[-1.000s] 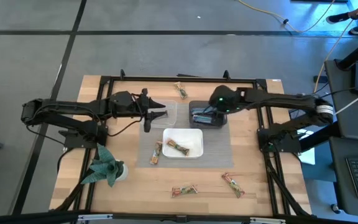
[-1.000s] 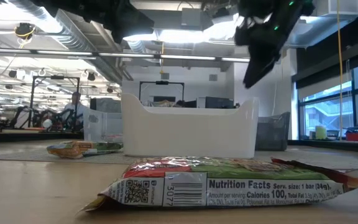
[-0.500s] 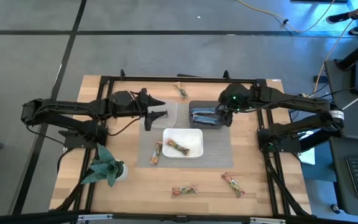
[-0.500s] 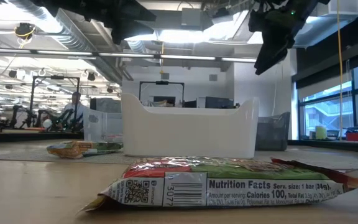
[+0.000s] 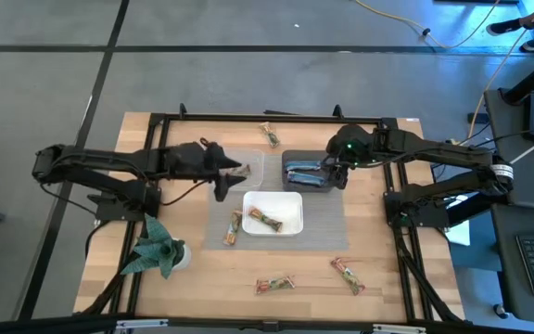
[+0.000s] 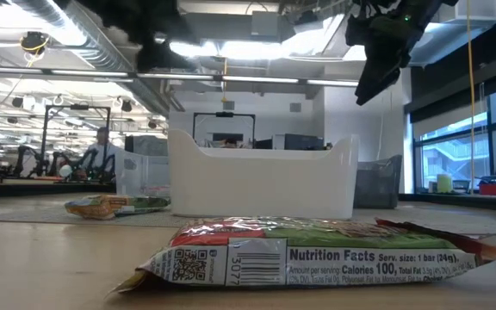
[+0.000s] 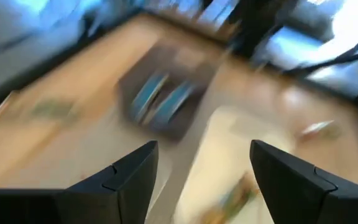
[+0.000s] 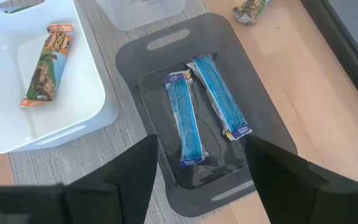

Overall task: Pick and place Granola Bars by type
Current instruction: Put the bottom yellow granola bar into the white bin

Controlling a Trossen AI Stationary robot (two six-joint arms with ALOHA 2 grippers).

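Granola bars lie sorted and scattered: two blue bars rest side by side in the dark tub, and one tan bar lies in the white tub just near of it. Another tan bar sits on the grey mat beside the white tub's left wall, one lies at the table's far edge, and two lie on the near wood. Right gripper hangs over the dark tub, fingers spread, holding nothing. Left gripper hovers by the clear tub, fingers parted and empty. Left of the mat stands a green paper plant.
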